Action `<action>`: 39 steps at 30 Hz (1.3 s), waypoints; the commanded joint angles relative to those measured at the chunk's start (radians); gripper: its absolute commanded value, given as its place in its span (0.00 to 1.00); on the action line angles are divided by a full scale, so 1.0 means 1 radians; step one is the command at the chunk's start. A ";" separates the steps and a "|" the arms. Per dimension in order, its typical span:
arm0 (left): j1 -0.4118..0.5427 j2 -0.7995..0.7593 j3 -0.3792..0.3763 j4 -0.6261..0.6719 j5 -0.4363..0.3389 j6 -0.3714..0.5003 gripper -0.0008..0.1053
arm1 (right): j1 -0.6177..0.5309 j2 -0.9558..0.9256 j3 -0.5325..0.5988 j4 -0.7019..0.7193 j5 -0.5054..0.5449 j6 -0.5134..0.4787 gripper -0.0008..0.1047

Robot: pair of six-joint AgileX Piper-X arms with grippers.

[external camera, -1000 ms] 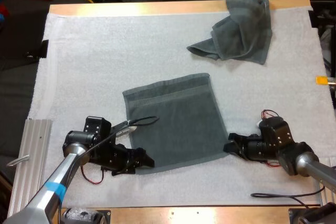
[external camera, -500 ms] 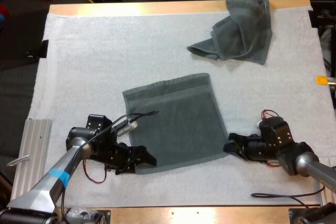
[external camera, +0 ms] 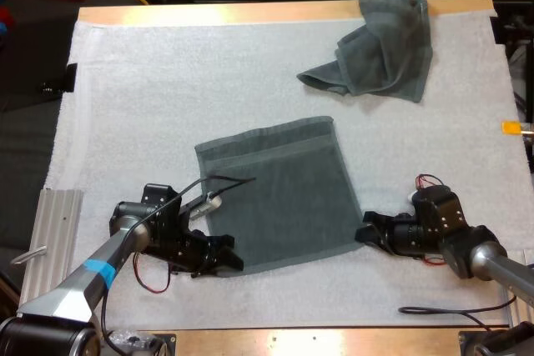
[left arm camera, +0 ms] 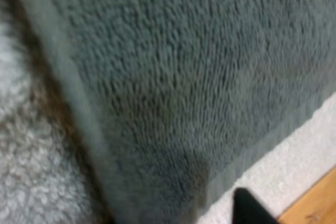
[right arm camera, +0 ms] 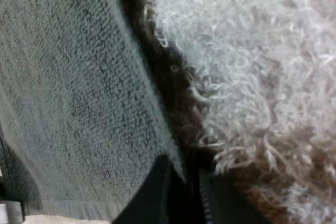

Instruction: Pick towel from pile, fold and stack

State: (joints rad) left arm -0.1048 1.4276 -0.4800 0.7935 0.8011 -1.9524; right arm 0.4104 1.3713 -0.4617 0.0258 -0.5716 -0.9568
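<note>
A dark grey-green towel [external camera: 279,193] lies flat in the middle of the white mat [external camera: 150,97]. My left gripper [external camera: 227,258] is low at its near left corner, open, with the corner between the fingers. In the left wrist view, one black fingertip [left arm camera: 251,209] shows just past the towel's hem [left arm camera: 79,129]. My right gripper [external camera: 365,233] is at the near right corner, and its fingers [right arm camera: 152,195] are shut on the towel's edge [right arm camera: 157,124]. A second towel [external camera: 380,43] lies crumpled at the far right of the mat.
A ribbed metal plate [external camera: 50,248] lies at the mat's near left edge. The table's wooden border [external camera: 250,12] runs along the far side and the near side [external camera: 317,341]. Bare mat stretches across the left and far middle.
My left arm has swung lower and its gripper has settled closer onto the flat towel's near left corner. The right gripper and both towels have not moved.
</note>
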 commanded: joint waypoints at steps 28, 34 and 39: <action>-0.005 -0.173 -0.268 0.315 -0.047 0.194 0.01 | 0.003 -0.412 -0.011 0.266 0.077 -0.080 0.02; -0.081 -0.190 -0.268 0.368 -0.047 0.222 0.01 | 0.053 -0.497 -0.059 0.392 0.122 -0.123 0.02; -0.199 -0.208 -0.268 0.381 -0.072 0.206 0.01 | 0.189 -0.510 -0.126 0.530 0.269 -0.150 0.02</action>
State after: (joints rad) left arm -0.2948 1.2292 -0.7434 1.1613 0.7390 -1.7490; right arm 0.5893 0.8668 -0.5761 0.5242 -0.3204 -1.0884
